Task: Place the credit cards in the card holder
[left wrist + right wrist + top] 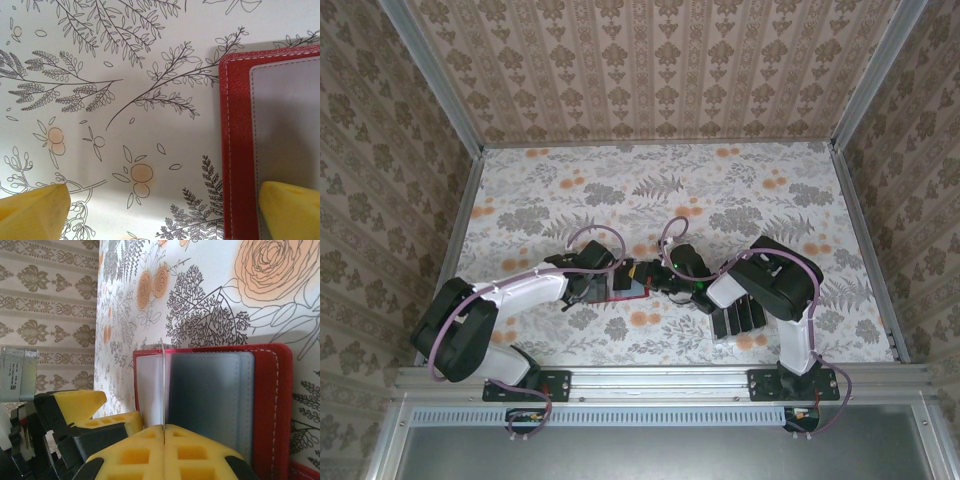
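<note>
My left tool (160,215) gapes astride the holder's (237,150) red edge, open table (100,125) beside it. My right tool (164,440) is pinched together.

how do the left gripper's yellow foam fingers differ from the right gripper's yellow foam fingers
Left gripper is wide open; right gripper is shut. Left gripper straddles an edge of the red leathery card holder, one finger over it, one over the floral table; right gripper faces its open inside, a thin leaf at its fingertips. Both are yellow-padded.
</note>
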You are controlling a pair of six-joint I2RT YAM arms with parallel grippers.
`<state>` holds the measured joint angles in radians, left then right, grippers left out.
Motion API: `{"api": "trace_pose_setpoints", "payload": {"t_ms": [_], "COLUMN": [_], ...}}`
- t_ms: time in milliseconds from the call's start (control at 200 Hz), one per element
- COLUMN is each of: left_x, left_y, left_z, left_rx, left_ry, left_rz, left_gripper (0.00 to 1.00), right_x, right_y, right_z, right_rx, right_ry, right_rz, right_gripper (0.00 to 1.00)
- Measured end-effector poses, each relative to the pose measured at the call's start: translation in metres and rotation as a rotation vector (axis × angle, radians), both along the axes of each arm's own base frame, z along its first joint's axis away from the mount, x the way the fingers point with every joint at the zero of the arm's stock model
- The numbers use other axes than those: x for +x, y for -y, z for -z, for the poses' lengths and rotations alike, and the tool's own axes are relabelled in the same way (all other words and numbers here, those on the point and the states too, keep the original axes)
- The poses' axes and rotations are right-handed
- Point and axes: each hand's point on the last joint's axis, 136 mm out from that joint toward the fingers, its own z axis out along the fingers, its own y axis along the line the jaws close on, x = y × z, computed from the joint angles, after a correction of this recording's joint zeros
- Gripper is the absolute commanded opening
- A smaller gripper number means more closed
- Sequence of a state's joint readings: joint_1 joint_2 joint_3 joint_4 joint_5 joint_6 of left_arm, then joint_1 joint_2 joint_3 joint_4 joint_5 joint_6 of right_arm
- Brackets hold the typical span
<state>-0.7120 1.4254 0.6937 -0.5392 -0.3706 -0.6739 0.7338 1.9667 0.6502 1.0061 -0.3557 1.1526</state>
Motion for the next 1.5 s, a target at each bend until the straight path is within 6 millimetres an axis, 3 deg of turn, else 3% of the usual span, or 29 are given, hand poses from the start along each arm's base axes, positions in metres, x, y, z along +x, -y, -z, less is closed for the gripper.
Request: {"api": "trace_pose_setpoints", "payload": {"t_ms": [505, 1499], "left_x": [0.000, 0.000], "left_y": [0.000, 0.001], "left_z": [0.000, 0.000], "left_rx": [0.000, -0.002], "left_ry": [-0.001, -0.004], "left_rz": [0.000, 0.001], "left_gripper": [1.00, 1.00], "right_x": [-0.014, -0.010], "right_y": [-0.003, -0.035], "right_z": [0.009, 0.013], "right_rx": [0.007, -0.035], "right_ry": [-0.043, -0.121], "right_rz": [-0.064, -0.156], "right_gripper": [0.00, 0.00]}}
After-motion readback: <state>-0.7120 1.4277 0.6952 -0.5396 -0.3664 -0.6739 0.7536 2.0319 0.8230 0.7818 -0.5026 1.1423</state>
